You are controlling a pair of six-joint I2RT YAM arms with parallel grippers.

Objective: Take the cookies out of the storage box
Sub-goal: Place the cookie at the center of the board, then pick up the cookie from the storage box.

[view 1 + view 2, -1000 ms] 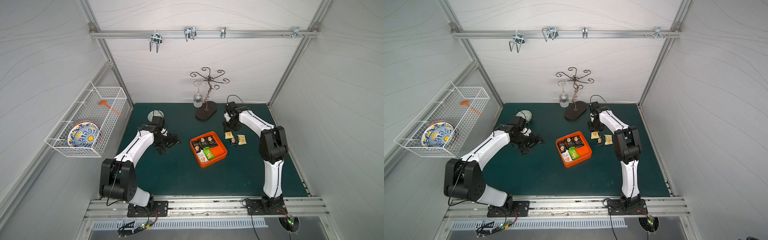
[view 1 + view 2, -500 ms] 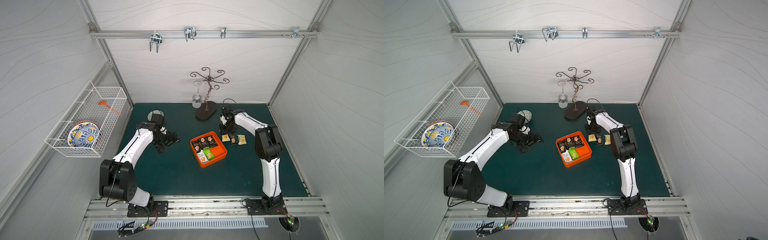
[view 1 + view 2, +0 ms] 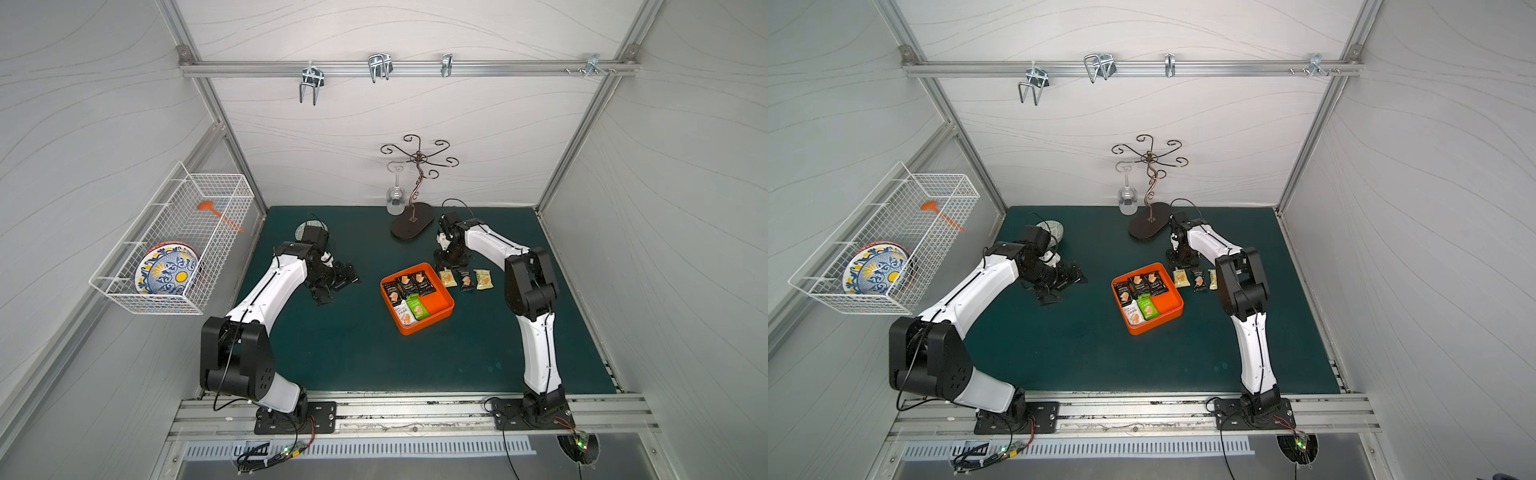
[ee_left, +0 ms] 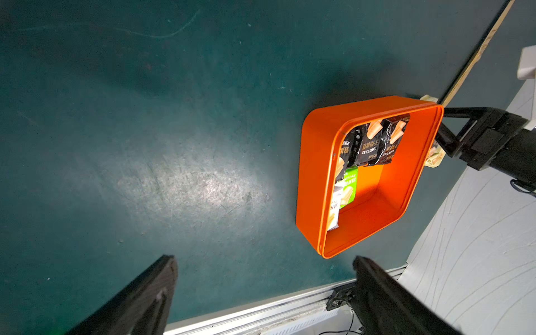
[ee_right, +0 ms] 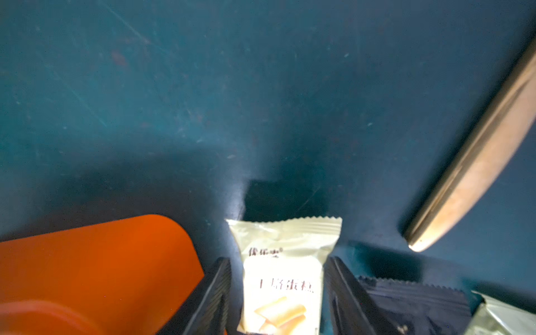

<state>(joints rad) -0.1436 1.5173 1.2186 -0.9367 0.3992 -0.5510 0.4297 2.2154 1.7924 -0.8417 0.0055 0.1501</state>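
Your left gripper (image 3: 337,286) hangs wide open over the green mat (image 3: 353,353), holding nothing. The orange storage box (image 3: 424,326) has five cookies (image 3: 409,286) inside. Just right of it, your right gripper (image 5: 278,261) straddles a pale yellow packet (image 5: 282,290) lying on the mat, jaws apart, not pinching.

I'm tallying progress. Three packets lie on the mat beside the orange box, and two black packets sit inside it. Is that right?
Not quite. The orange storage box holds three black packets, not two; a top view shows them in a row along its far side. Three loose packets do lie on the mat beside it.
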